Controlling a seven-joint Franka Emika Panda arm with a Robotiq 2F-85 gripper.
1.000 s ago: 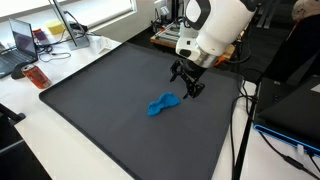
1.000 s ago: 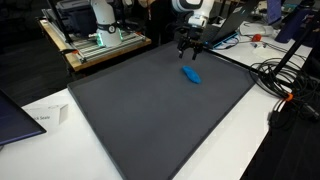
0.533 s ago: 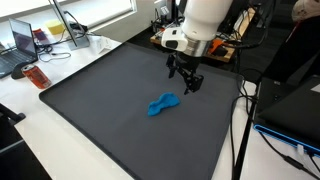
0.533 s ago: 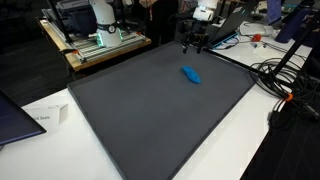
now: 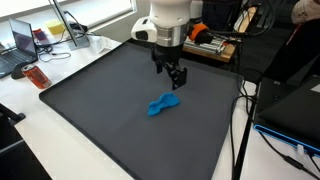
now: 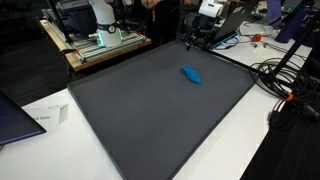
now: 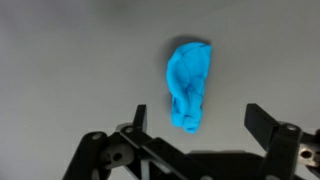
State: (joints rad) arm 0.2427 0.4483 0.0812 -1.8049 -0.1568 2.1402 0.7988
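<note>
Hand (image 5: 177, 80): fingers spread wide, nothing between them, raised clear of the surface. In an exterior view it hangs at upper centre, over the far part of the dark mat (image 5: 90, 95) that covers the desk (image 5: 35, 140).

Blue cloth (image 5: 164, 103): crumpled, lying on the mat at frame centre, just below the hand in that view. It is apart from the hand and untouched.

Wrist view: the cloth (image 7: 189, 85) sits at upper centre, its long axis running top to bottom. Its lower end falls between the two fingers (image 7: 135, 118) at the bottom edge.

Judgement: the fingers already straddle the cloth's narrow width, which suits a grasp. A sound pick would call for shifting over the thick middle of the bundle and descending straight. The hand should close only when the tips are near the mat. Risks are pinching a thin edge or scraping the mat.
</note>
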